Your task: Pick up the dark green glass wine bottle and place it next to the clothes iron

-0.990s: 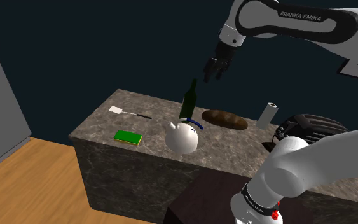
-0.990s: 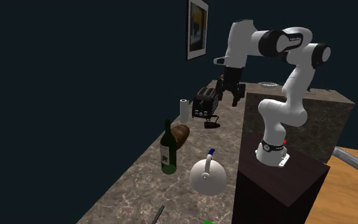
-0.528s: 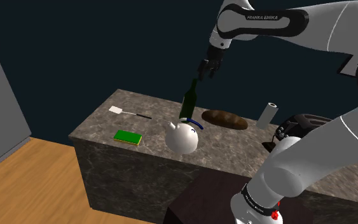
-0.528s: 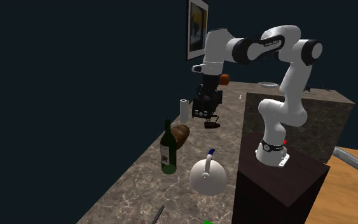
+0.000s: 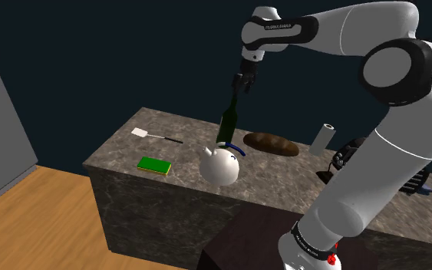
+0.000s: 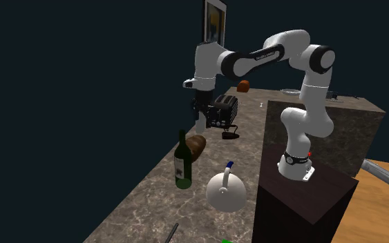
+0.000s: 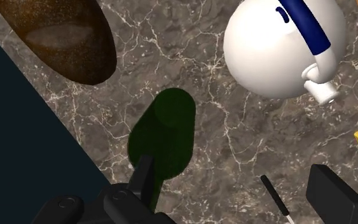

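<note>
The dark green wine bottle (image 5: 227, 123) stands upright on the marble counter (image 5: 130, 149), between a brown loaf and a white kettle. In the second exterior view the bottle (image 6: 182, 166) has a pale label. My gripper (image 5: 242, 84) hangs just above and slightly to the shoulder view's right of its neck. In the wrist view the bottle (image 7: 161, 137) is seen from above, by one of my fingers (image 7: 143, 178). My gripper (image 7: 233, 170) is open and holds nothing. The small dark clothes iron (image 6: 229, 133) sits further along the counter, by the toaster.
A white kettle (image 5: 222, 163) with a blue handle stands close to the bottle. A bread loaf (image 5: 272, 143), a paper towel roll (image 5: 322, 139) and a black toaster (image 6: 224, 110) line the wall side. A green sponge (image 5: 154, 164) and a spatula (image 5: 154, 136) lie towards the counter's far end.
The arm has swung to the shoulder view's left, carrying the gripper from over the loaf to just above the bottle's neck. The objects have not moved.
</note>
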Tool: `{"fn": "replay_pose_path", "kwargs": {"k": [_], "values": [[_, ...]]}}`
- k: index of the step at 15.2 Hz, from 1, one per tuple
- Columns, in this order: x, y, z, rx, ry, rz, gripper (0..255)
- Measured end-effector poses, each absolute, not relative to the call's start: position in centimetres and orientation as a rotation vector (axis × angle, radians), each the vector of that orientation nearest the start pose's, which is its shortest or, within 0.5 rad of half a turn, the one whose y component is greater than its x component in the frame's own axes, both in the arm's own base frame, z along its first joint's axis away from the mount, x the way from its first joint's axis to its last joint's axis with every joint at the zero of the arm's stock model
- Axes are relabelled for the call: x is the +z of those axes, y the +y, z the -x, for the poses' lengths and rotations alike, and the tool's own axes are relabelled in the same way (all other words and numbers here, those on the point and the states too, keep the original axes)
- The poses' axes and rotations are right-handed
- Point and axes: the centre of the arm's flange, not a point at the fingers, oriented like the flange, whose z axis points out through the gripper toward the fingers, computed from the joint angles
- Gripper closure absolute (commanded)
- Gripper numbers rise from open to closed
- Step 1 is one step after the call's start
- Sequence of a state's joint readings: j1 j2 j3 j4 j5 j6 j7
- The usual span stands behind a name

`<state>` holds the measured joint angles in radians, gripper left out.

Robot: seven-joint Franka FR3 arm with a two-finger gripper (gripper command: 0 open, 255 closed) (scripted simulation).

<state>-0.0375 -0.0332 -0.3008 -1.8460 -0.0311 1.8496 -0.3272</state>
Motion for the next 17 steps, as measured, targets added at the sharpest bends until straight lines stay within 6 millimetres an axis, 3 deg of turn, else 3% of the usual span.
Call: {"fn": "replay_pose_path", "kwargs": {"k": [7,17], "values": [[50.2,-24.3,-59.0,0.029,-0.036,3.192,0],[46.0,-25.1,-59.6,0.038,-0.042,3.194,0]]}}
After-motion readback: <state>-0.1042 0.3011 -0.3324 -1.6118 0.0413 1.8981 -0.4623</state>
